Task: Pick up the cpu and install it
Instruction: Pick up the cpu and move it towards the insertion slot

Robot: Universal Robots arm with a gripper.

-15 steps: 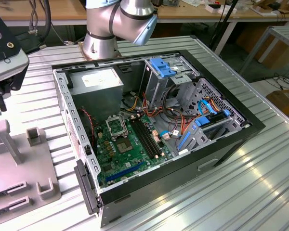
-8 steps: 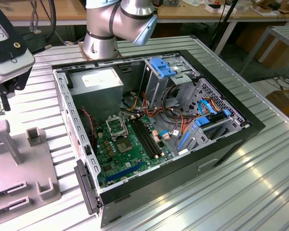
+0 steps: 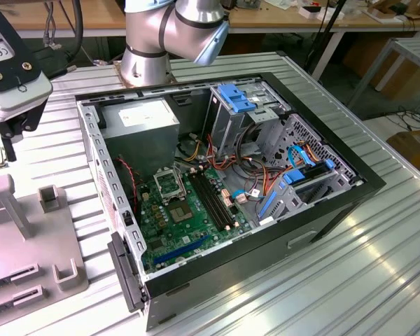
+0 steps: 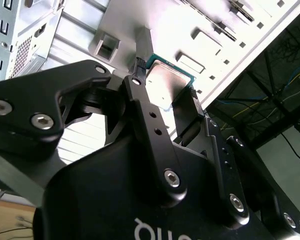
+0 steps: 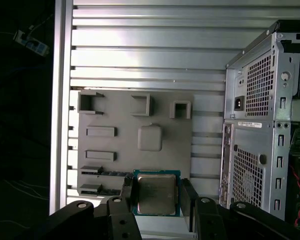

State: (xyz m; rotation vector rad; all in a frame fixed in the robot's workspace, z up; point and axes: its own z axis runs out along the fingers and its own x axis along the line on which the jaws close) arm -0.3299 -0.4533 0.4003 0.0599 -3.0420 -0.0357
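The cpu [image 5: 156, 194] is a small flat square chip with a silvery-grey top and a thin green rim. It sits between the two black fingers [image 5: 127, 196] of my gripper [image 5: 157, 198], which is shut on its opposite edges. In the second wrist view the cpu [image 4: 167, 85] is held the same way by the gripper [image 4: 166, 97], above the grey fixture plate [image 4: 125, 20]. In the exterior view the gripper [image 3: 7, 143] hangs at the far left, above that plate [image 3: 28, 238] and outside the computer case. The metal-framed socket [image 3: 169, 183] lies on the green motherboard [image 3: 189, 217] inside the case.
The open black computer case [image 3: 322, 224] lies on a ribbed metal table [image 3: 378, 280], with its rear panel [image 5: 255, 150] beside the fixture plate [image 5: 135, 125]. Cables, drive cages with blue clips [image 3: 238, 98] and a power supply [image 3: 147, 122] crowd the case. Upright grey holders [image 3: 7, 203] stand on the plate.
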